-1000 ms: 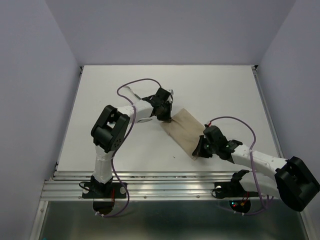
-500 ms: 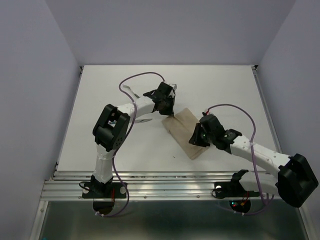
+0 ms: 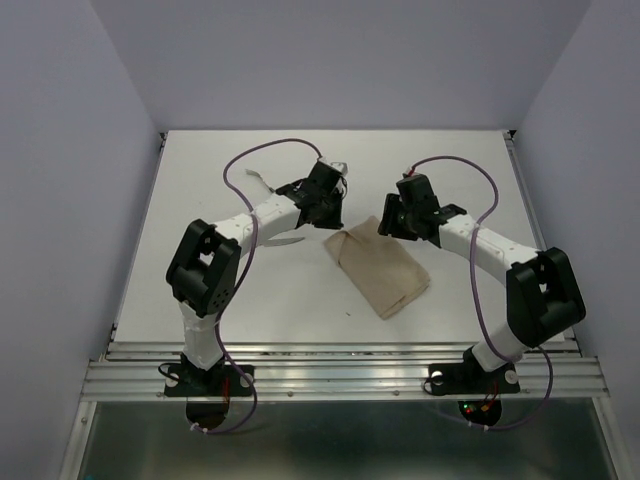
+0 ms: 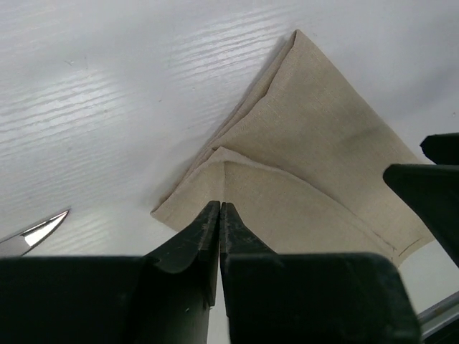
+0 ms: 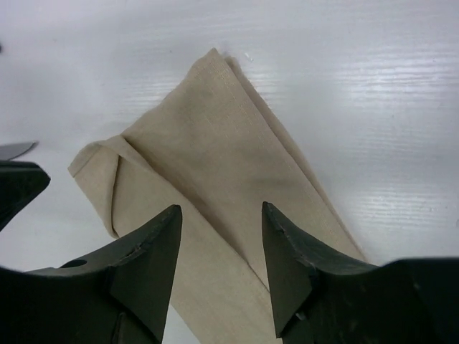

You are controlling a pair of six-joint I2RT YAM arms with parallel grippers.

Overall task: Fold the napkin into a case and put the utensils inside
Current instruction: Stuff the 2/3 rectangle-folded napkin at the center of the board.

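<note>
The beige napkin (image 3: 378, 268) lies folded flat as an oblong on the white table (image 3: 200, 200). My left gripper (image 3: 328, 212) hovers at its far left corner. In the left wrist view its jaws (image 4: 220, 206) stand almost together with a hairline slit, and no cloth shows between them above the napkin (image 4: 315, 143). My right gripper (image 3: 392, 222) hangs open over the far edge, its fingers (image 5: 221, 209) spread above the napkin (image 5: 215, 143) with nothing between them. Silvery utensils (image 3: 283, 241) lie left of the cloth under the left arm; one tip (image 4: 36, 233) shows beside the left jaws.
Another thin utensil (image 3: 262, 181) lies further back left, near the purple cable (image 3: 270, 150) of the left arm. Pale walls enclose the table on three sides. A metal rail (image 3: 330, 365) runs along the near edge by the arm bases.
My right gripper let go at the napkin's near right corner, swung to the far side and opened. The napkin has settled flat. The left gripper drew back slightly from the far left corner.
</note>
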